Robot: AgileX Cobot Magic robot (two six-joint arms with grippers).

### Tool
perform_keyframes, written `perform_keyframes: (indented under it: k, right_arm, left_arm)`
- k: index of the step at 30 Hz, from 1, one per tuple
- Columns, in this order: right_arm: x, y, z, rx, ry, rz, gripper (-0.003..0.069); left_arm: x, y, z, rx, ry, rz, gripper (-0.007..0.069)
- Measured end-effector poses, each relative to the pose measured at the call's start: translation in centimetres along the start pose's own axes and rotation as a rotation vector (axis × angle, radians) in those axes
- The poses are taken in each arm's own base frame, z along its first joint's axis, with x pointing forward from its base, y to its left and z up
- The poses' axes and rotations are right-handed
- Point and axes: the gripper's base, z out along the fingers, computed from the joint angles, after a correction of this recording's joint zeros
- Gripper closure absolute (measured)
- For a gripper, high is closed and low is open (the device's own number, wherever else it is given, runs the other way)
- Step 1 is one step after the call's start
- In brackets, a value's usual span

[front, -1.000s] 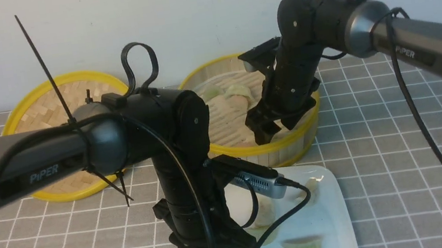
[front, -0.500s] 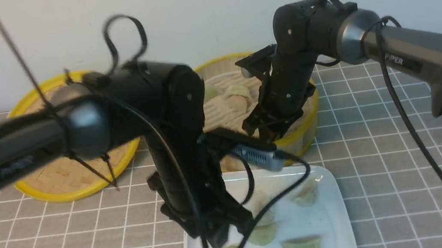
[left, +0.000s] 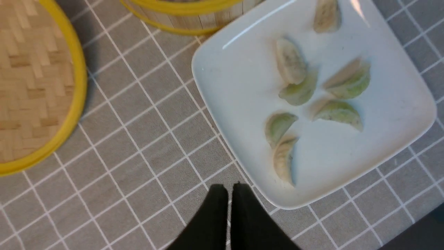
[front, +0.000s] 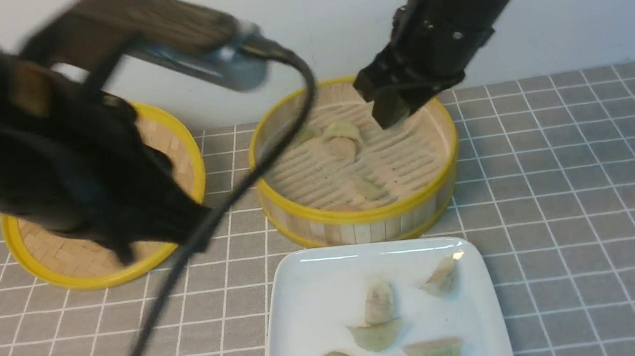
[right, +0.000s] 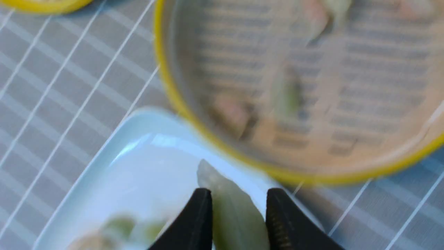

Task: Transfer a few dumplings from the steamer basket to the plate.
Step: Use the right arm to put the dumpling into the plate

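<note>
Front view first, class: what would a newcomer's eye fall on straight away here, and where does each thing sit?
The white plate nearest the camera stands out first, with seven pale green dumplings scattered on it. Behind it sits the yellow-rimmed steamer basket, and the right gripper hangs above it, shut on a dumpling. The left arm is a dark blur over the woven lid at left.
</note>
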Motion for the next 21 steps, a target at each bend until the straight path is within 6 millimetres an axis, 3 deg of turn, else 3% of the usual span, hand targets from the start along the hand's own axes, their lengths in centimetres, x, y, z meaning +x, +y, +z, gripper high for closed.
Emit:
perform_keyframes:
  k: [2, 3, 7, 11, 13, 14, 16, 19, 21]
  right_arm:
    - [2.2, 0.4, 0.1, -0.035, 0.055, 0.026, 0.0479]
    - [2.2, 0.6, -0.1, -0.038, 0.05, 0.025, 0.0479]
    - [7.1, 1.7, 4.3, -0.062, 0.255, 0.036, 0.0479]
    - [8.7, 2.2, 7.6, -0.052, 0.291, 0.027, 0.0457]
    - [9.0, 2.0, 9.3, -0.041, 0.308, 0.033, 0.0373]
    - [9.0, 1.9, 9.4, -0.041, 0.308, 0.034, 0.0373]
    - [9.1, 1.7, 10.3, -0.03, 0.322, 0.053, 0.0263]
    - [9.1, 1.6, 10.4, -0.015, 0.323, 0.06, 0.015]
    - [8.7, 1.6, 9.9, -0.003, 0.314, 0.055, 0.0119]
  left_arm:
    - [1.0, 0.1, -1.8, 0.001, -0.045, -0.012, 0.0629]
    - [1.2, 0.1, -2.2, 0.002, -0.055, -0.014, 0.0629]
    - [4.1, 0.2, -4.4, 0.003, -0.105, -0.023, 0.0629]
    - [6.4, 0.3, -4.5, 0.004, -0.106, -0.041, 0.0629]
    - [7.5, 0.3, -4.0, 0.005, -0.105, -0.054, 0.0629]
    - [7.6, 0.3, -4.0, 0.005, -0.108, -0.057, 0.0629]
    - [8.2, 0.3, -3.5, 0.006, -0.112, -0.071, 0.0629]
    - [8.4, 0.3, -3.3, 0.009, -0.109, -0.077, 0.0629]
    - [8.3, 0.3, -3.3, 0.012, -0.124, -0.08, 0.0629]
